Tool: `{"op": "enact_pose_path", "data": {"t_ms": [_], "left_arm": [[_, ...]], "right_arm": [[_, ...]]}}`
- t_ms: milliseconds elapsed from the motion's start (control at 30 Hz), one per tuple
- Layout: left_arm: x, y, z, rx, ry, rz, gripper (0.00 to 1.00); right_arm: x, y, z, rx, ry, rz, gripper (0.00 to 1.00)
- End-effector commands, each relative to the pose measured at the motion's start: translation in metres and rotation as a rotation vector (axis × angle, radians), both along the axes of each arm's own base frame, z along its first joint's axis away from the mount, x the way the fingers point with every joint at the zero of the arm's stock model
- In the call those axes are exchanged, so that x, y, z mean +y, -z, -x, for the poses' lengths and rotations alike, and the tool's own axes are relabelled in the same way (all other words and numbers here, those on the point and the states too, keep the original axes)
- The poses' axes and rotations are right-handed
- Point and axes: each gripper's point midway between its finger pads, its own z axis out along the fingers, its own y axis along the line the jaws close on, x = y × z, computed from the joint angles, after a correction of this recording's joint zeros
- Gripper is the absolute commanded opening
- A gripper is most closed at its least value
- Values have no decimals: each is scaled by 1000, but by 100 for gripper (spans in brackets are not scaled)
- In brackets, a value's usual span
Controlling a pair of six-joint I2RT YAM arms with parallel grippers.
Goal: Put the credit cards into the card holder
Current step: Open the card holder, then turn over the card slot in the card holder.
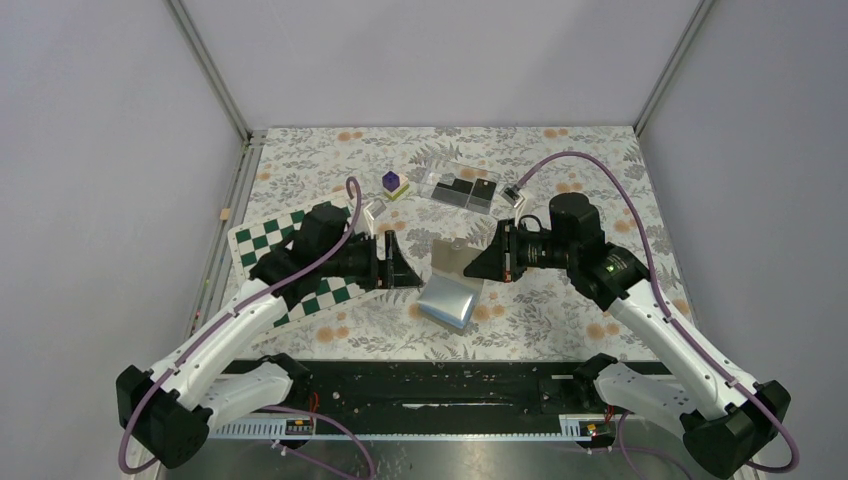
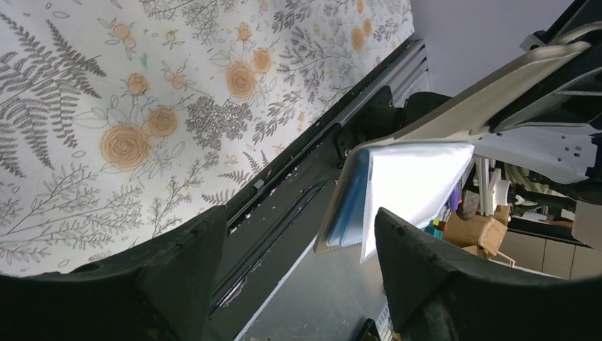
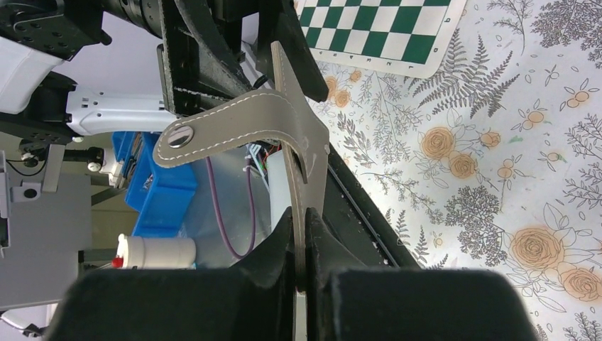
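We see a table cloth (image 1: 560, 310) printed with grey ferns and orange roses; on its left part lies a green-and-white chessboard mat (image 1: 255, 243), set askew to the table's edges; toward the far side a purple cube (image 1: 391, 180) touches a small yellow-green piece (image 1: 401, 193); a clear plastic box (image 1: 462, 190) stands near it on the right, apart from it; past the table's near edge, the right wrist view gives us a blue bin (image 3: 167, 199) and a white bottle (image 3: 156, 250) with a red tip.

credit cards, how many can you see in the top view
2 show clearly, both dark, inside the clear box: the left card near one end, the right card near the other. More may be stacked or hidden there.
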Motion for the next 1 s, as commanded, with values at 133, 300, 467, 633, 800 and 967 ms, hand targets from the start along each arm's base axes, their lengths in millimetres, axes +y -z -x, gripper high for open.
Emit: {"op": "enact_pose_path", "data": {"t_ms": [133, 300, 467, 633, 800, 967], "left_arm": [[-11, -14, -9, -52, 20, 68, 73], [0, 3, -13, -36, -30, -24, 72], [-7, 11, -5, -8, 11, -41, 70], [-20, 3, 4, -12, 71, -13, 70], [-25, -18, 1, -58, 66, 41, 69], [-31, -30, 0, -96, 80, 104, 69]], "right_arm": [[3, -8, 5, 4, -32, -37, 0], [3, -8, 6, 6, -35, -39, 0], [3, -6, 5, 13, -30, -36, 0], [4, -5, 4, 27, -27, -32, 0], [3, -2, 5, 32, -29, -24, 0], [4, 0, 10, 48, -60, -32, 0]]}}
